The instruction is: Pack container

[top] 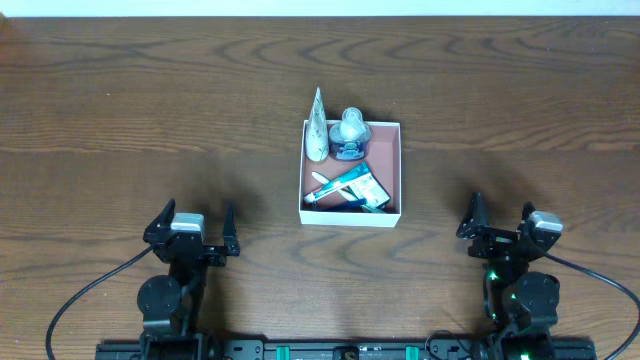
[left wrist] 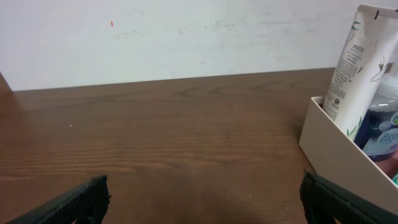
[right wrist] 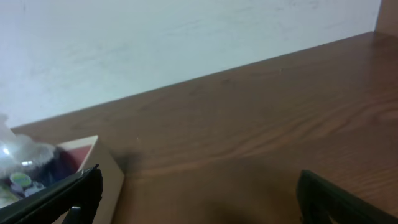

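I am seeing the container (top: 345,217) sitting at the centre of the table (top: 120,120) with 1 white tube (top: 317,128) inside, while the left gripper (top: 195,222) and right gripper (top: 500,215) are resting by the table's near edge, jaws released and empty.

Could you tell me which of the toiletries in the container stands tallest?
The white tube in the far-left corner: it rises well above the container wall; the blue bottle is shorter, the teal packet lies flat.
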You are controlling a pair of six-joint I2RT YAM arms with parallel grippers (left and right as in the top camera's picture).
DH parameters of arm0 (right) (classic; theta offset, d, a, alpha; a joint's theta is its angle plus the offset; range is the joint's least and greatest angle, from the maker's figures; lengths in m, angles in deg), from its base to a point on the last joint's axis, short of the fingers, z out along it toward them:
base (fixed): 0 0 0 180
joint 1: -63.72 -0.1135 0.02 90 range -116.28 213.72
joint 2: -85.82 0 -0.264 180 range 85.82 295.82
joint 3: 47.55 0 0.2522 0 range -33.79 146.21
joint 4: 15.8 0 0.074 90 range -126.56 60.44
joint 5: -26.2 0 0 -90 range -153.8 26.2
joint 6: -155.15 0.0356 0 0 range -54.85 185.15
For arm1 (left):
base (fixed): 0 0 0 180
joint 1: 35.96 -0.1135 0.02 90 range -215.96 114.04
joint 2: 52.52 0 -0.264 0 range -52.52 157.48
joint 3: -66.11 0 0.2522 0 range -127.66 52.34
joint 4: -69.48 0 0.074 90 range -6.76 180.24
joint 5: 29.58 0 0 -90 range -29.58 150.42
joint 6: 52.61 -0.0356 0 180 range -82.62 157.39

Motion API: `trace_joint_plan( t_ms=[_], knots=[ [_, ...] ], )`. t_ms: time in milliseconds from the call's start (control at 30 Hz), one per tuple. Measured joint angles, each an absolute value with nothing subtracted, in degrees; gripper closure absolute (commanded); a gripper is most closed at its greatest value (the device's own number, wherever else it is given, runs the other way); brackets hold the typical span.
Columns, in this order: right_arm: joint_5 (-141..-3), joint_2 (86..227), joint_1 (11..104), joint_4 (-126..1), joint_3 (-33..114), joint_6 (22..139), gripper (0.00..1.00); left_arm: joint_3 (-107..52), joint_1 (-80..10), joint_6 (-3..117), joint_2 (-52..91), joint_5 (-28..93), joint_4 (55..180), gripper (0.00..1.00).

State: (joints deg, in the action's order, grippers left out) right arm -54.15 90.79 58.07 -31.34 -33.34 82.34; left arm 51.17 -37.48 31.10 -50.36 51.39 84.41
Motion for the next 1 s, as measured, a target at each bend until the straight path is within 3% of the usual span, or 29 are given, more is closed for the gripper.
trace_joint_plan(
  t_ms=[1000],
  knots=[
    [-56.77, 86.53, 62.64, -32.87, -33.36, 70.78, 0.01, 51.17, -37.48, 31.12, -50.36, 51.39, 84.41, 0.02]
  ],
)
